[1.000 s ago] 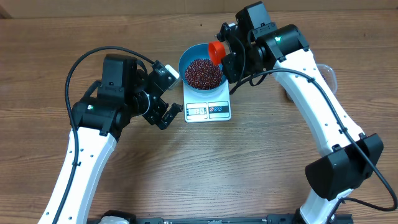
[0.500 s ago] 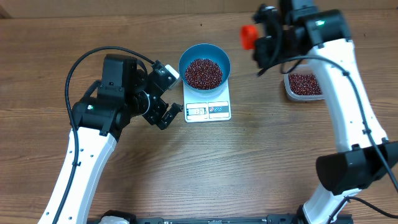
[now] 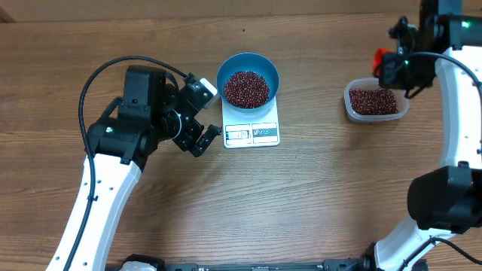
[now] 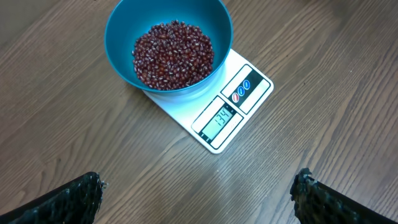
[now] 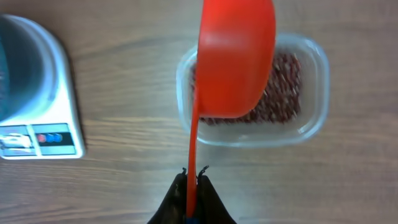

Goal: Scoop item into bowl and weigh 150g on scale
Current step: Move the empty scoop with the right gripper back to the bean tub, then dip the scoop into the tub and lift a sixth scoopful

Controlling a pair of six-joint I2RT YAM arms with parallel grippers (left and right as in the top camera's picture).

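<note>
**A:** On the wooden table point(image 3: 316, 196), centre: where's the round bright blue bowl point(image 3: 248, 62)?

**B:** Sitting on the flat white rectangular kitchen scale point(image 3: 251, 120), at its far end, with the button strip left uncovered. Small dark maroon beans point(image 3: 247, 89) are heaped inside, below the rim. The display point(image 4: 222, 117) reads 134 in the left wrist view.

**A:** And the left gripper point(image 3: 203, 140)?

**B:** Jaws spread wide, nothing in them. Just left of the scale, not touching it.

**A:** The right gripper point(image 5: 191, 186)?

**B:** Clamped tight on the thin handle of an orange-red plastic scoop point(image 5: 236, 56). The scoop hangs over the clear rounded-rectangular plastic tub point(image 3: 349, 102) at far right, well apart from the scale. More maroon beans in the tub. Can't tell if the scoop is loaded; only its underside shows.
</note>
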